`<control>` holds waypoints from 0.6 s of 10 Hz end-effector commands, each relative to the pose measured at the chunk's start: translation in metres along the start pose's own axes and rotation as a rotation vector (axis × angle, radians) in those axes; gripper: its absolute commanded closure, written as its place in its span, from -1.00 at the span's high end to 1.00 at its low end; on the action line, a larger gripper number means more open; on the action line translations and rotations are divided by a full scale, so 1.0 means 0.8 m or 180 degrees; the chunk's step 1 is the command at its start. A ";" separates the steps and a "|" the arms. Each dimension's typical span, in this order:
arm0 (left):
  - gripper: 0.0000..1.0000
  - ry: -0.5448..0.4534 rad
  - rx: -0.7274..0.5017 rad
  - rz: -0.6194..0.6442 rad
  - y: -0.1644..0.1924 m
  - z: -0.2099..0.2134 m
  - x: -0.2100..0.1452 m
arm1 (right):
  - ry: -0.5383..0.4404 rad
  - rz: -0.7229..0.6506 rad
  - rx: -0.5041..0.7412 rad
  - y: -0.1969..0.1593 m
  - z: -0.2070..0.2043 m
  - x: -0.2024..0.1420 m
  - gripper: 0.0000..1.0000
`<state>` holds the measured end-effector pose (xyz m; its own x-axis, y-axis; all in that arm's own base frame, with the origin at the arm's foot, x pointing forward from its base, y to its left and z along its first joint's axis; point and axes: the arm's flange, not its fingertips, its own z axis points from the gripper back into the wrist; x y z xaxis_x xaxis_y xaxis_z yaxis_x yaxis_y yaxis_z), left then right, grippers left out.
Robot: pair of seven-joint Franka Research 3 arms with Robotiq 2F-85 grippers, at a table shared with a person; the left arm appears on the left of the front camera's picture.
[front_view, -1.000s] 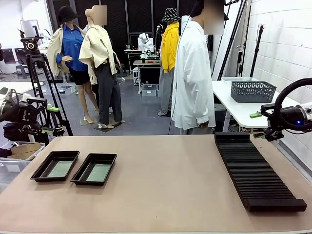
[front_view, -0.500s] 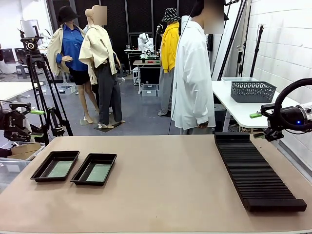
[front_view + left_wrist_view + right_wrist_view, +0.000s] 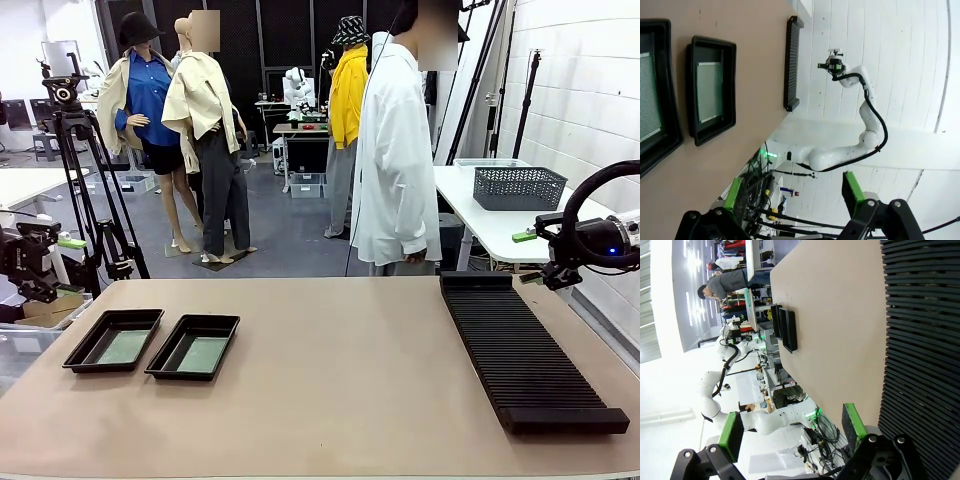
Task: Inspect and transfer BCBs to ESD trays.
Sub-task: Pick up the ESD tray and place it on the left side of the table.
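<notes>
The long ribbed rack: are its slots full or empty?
Empty. The rack shows bare black slots, and a green board lies in each tray.

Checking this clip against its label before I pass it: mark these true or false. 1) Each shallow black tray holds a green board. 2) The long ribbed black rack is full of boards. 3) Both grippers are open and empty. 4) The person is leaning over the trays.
1) True: each of the two shallow black rectangular plastic trays holds a thin flat green circuit board.
2) False: the long black ribbed rack shows bare slots.
3) True: left gripper and right gripper have their fingers apart, holding nothing.
4) False: the person in the white shirt stands upright at the far edge, nearer the rack.
</notes>
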<state>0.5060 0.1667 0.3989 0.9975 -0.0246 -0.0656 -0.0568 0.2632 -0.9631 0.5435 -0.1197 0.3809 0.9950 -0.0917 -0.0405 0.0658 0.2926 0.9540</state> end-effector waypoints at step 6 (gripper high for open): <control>1.00 0.0000 0.0000 0.0000 0.000 0.000 0.000 | -0.0026 -0.0010 -0.0028 0.003 -0.003 0.000 1.00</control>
<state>0.5044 0.1667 0.3974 0.9965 -0.0362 -0.0749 -0.0619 0.2777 -0.9587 0.5435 -0.1197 0.3809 0.9950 -0.0916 -0.0405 0.0658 0.2926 0.9540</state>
